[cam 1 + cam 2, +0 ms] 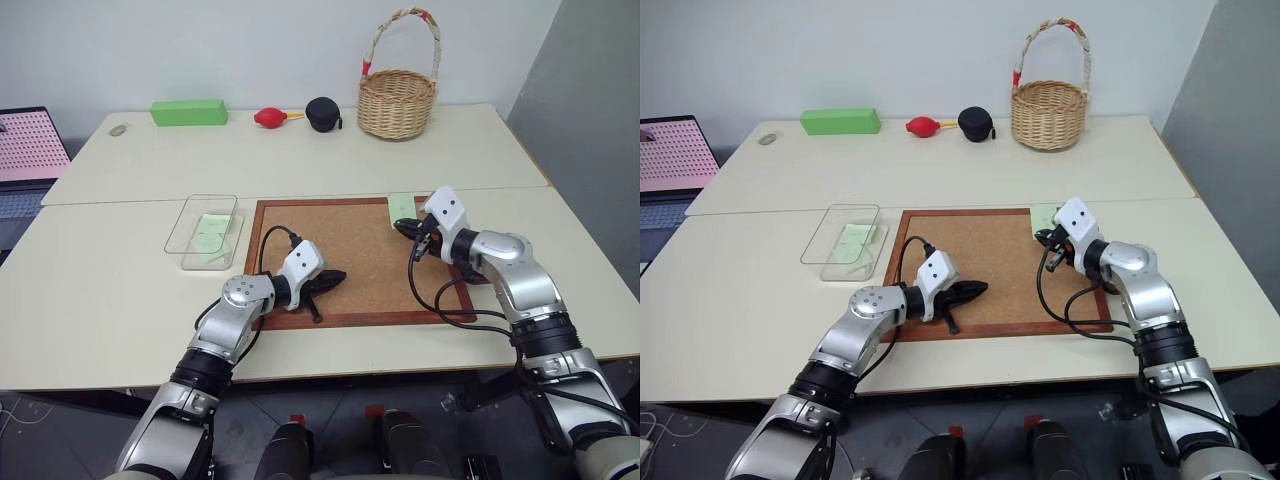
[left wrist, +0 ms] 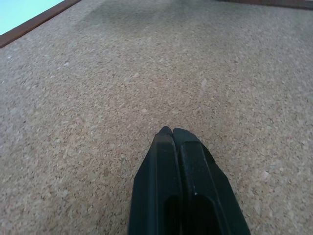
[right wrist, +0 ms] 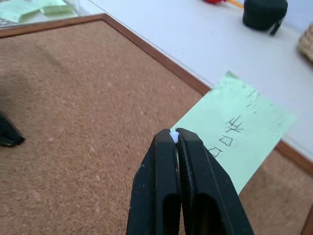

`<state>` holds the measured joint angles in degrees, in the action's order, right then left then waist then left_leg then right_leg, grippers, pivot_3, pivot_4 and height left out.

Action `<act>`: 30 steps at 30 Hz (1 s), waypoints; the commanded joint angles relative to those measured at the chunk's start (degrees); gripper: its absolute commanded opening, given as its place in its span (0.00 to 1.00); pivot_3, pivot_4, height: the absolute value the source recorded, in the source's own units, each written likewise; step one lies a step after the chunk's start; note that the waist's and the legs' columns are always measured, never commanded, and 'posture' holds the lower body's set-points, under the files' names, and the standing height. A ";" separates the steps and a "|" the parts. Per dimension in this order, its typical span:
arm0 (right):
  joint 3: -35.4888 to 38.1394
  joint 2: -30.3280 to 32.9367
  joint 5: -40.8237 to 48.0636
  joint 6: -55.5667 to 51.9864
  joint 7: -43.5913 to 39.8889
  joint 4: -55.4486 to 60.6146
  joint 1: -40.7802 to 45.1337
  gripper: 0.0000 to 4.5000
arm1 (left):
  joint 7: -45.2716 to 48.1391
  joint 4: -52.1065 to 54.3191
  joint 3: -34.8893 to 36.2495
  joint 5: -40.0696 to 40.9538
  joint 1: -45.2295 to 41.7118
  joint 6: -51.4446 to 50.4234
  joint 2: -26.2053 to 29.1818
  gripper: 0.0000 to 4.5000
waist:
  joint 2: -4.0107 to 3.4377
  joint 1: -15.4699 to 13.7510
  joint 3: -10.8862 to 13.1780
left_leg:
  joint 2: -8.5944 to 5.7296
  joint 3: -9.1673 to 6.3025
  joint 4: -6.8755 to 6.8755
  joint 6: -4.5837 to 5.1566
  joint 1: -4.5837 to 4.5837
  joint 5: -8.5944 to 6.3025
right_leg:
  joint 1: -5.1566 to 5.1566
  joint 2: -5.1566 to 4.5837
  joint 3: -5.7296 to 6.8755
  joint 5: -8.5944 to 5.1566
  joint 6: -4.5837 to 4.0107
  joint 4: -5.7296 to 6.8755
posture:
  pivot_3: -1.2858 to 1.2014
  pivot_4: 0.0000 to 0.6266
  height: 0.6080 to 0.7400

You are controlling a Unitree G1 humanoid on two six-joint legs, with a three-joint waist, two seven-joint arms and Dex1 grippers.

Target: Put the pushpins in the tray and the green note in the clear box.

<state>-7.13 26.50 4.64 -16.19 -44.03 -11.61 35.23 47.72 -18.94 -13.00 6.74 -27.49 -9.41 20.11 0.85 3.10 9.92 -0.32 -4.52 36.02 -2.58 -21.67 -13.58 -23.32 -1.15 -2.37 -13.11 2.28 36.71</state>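
Pale green paper: the green note (image 3: 239, 139) lies at the far right corner of the corkboard (image 1: 350, 262), overhanging its frame. Thin and limp; judged best pinched at a free edge, since it slides and creases easily. Right end effector (image 3: 174, 135) is clenched on the note's near edge. The pin is light and slippery. Left end effector (image 2: 172, 131) is clenched empty above the cork. Clear box (image 1: 205, 231), left of the board, holds green slips.
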 commanded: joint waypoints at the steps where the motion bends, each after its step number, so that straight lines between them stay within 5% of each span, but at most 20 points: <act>1: -1.30 1.68 -1.27 2.44 -1.55 4.94 -0.84 0.01 | -4.76 -4.18 3.46 0.24 -0.55 -4.64 -0.70 0.00 | 0.03 -0.01 0.02 | 0.00 0.00 0.00 0.00 0.00 0.00 | 0.00 0.00 0.00 0.00 0.00 -0.01 | 0.52 0.24 1.00; 5: -3.34 2.87 -3.82 6.36 -1.83 6.75 -2.34 0.00 | -4.59 1.14 7.19 5.82 -2.13 -11.45 -2.39 0.10 | 0.34 -0.01 0.40 | 0.02 -0.02 0.00 0.01 -0.14 0.01 | -0.14 0.01 0.04 0.00 0.00 0.02 | 0.52 0.24 1.00; 13: -5.71 3.06 -7.99 12.79 -0.67 6.42 -3.10 0.00 | -5.08 9.46 11.86 15.37 -2.74 -24.53 -4.84 0.45 | 0.40 0.00 0.74 | 0.01 -0.02 -0.12 -0.07 -1.09 0.00 | -1.04 0.03 0.05 0.20 0.33 0.13 | 0.52 0.24 1.00; 24: -6.60 4.23 -12.59 21.81 0.87 7.49 -2.86 0.00 | -11.09 11.52 19.24 25.95 -6.29 -35.29 -11.61 0.87 | 0.53 -0.78 0.93 | -0.07 -0.02 -0.03 -0.15 -1.13 -0.02 | -1.01 -0.04 0.06 0.20 0.35 0.09 | 0.52 0.24 1.00; 30: -6.75 3.92 -12.80 21.55 0.73 9.70 -3.07 0.00 | -13.03 7.14 20.80 27.05 -9.55 -34.91 -14.25 0.87 | 0.55 -0.85 0.94 | -0.05 -0.03 -0.01 -0.21 -1.11 0.01 | -1.00 -0.03 0.06 0.20 0.35 0.13 | 0.52 0.24 1.00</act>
<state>-14.43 30.36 -7.95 4.69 -43.61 -4.81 32.01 35.24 -11.08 7.26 33.04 -35.52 -45.44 6.52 1.40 2.25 10.86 -0.39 -4.54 36.02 -2.80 -22.79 -13.56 -24.32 -1.18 -2.32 -12.91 2.63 36.84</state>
